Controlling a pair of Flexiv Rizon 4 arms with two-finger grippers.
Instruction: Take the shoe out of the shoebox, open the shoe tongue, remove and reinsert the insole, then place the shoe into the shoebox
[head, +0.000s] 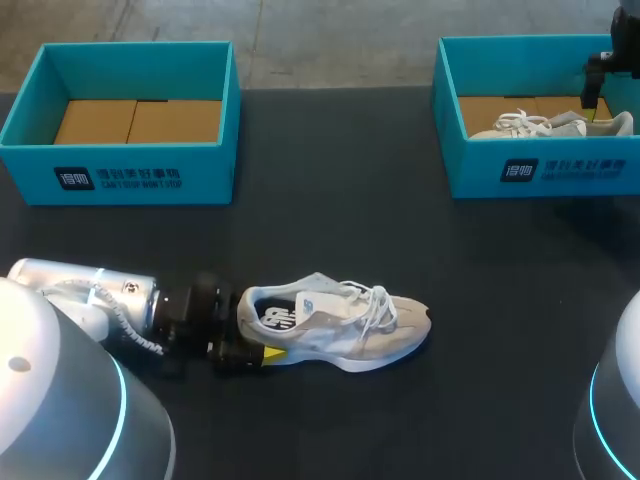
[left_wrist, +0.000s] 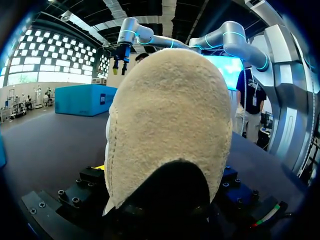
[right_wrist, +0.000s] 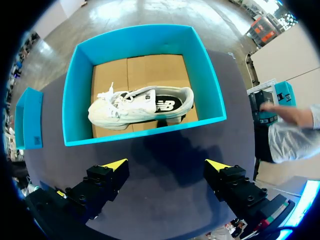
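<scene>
Dark table, two teal shoeboxes, one shoe boxed, one shoe outside

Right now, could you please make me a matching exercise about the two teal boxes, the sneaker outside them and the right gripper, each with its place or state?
Things:
1. left teal cardboard shoebox
2. right teal cardboard shoebox
3. pale grey lace-up sneaker outside the boxes
4. right gripper

Places or states:
A. fingers open, hanging above a box
B. lies on the dark table
C. holds a white lace-up sneaker
D. shows only its brown cardboard floor

Pairs: 1-D, 2-C, 3-B, 4-A.
</scene>
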